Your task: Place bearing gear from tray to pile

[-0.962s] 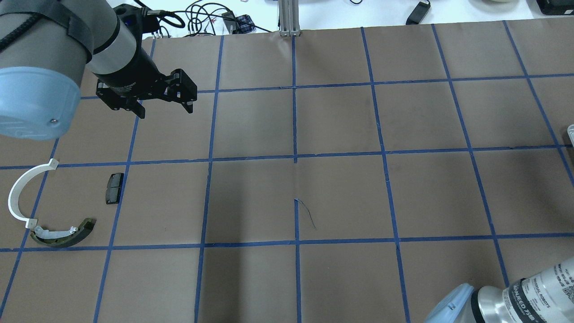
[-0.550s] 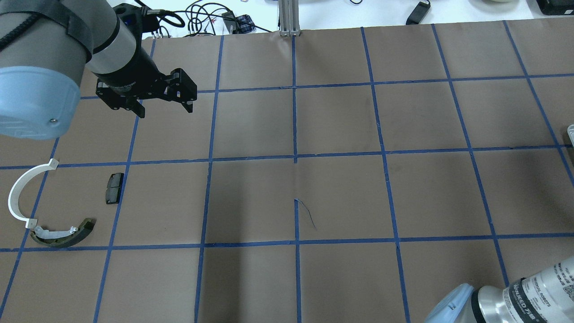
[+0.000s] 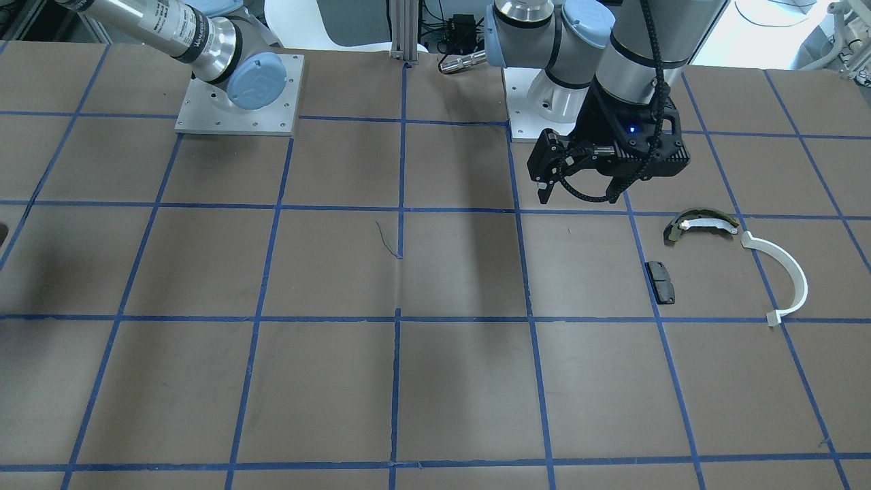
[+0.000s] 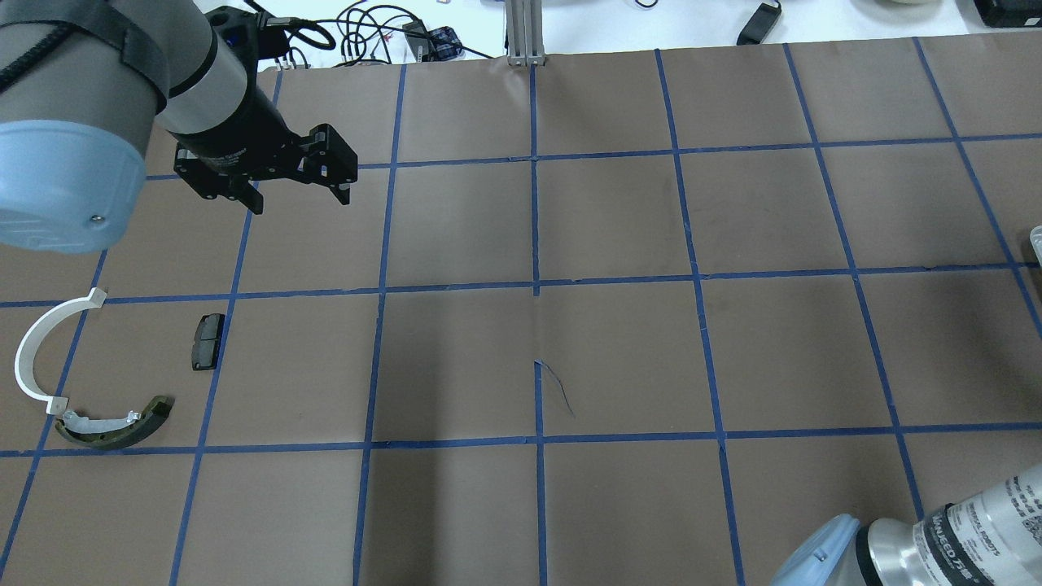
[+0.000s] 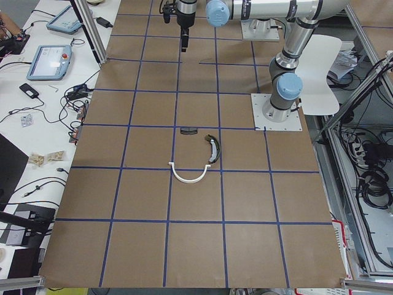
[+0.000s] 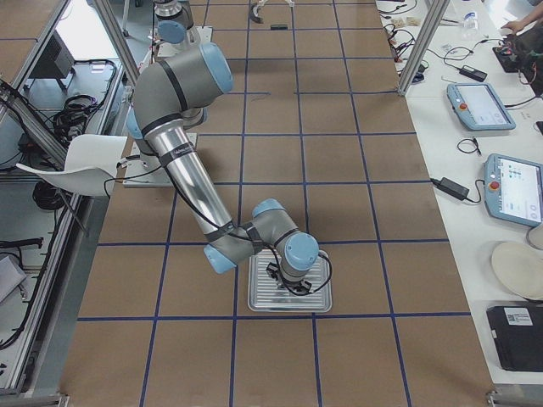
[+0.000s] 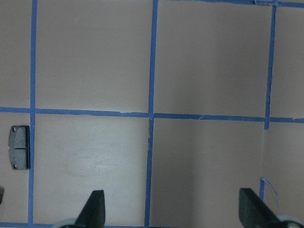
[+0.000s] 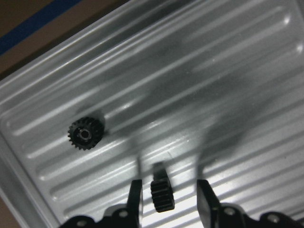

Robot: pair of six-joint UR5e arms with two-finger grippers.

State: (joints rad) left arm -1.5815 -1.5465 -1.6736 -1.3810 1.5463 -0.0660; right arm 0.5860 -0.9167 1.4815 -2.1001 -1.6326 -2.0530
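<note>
A ribbed metal tray [image 8: 213,71] holds two small black gears. One gear [image 8: 86,133] lies flat. The other gear [image 8: 161,190] stands on edge between the fingers of my right gripper [image 8: 169,202], with a gap on each side; this gripper is closing. The exterior right view shows that gripper down over the tray [image 6: 254,301]. The pile lies far off by my left arm: a white arc [image 4: 37,346], an olive shoe [image 4: 114,423] and a black pad [image 4: 207,340]. My left gripper [image 4: 301,202] hangs open and empty above the table, beyond the pile.
The brown table has a grid of blue tape. An aluminium post [image 4: 525,32] and cables stand at its far edge. A side table with tablets [image 6: 479,102] runs along the operators' side. A white chair [image 6: 85,165] stands behind the robot.
</note>
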